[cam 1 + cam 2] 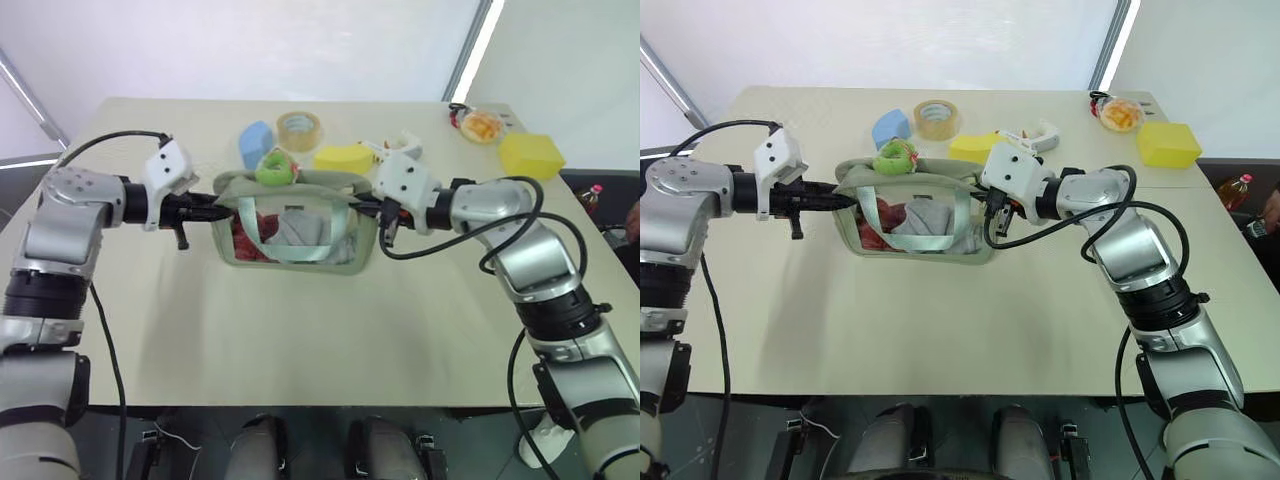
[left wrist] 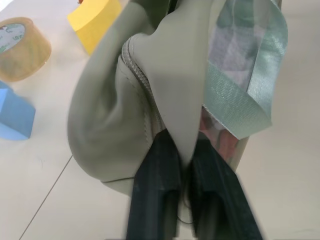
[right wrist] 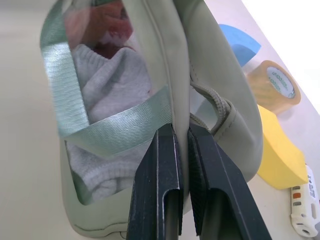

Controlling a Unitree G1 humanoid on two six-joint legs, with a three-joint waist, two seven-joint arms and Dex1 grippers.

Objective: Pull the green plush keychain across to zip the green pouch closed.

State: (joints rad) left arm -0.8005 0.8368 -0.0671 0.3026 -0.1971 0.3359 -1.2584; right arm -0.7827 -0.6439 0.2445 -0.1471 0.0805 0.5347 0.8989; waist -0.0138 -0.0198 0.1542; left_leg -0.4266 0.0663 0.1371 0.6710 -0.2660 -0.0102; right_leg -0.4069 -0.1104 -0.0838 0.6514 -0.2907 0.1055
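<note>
The green pouch [image 1: 322,182] stands in the middle of the table, its clear window showing white and red cloth inside and a pale strap looped across its front. The green plush keychain [image 1: 276,166] sits on the top edge a little left of the pouch's middle. My left gripper [image 1: 215,205] is shut on the pouch's left end, and the left wrist view shows the fabric pinched between its fingers [image 2: 155,170]. At the right end my right gripper [image 1: 372,206] is shut on the pouch, its fingers [image 3: 205,160] clamping the top seam.
Behind the pouch lie a blue sponge [image 1: 256,143], a tape roll [image 1: 299,129], a yellow sponge [image 1: 343,157] and a white gadget [image 1: 400,146]. At the far right corner sit an orange-filled packet [image 1: 481,126] and a yellow block [image 1: 531,155]. A bottle [image 1: 590,197] stands beyond the table's right edge.
</note>
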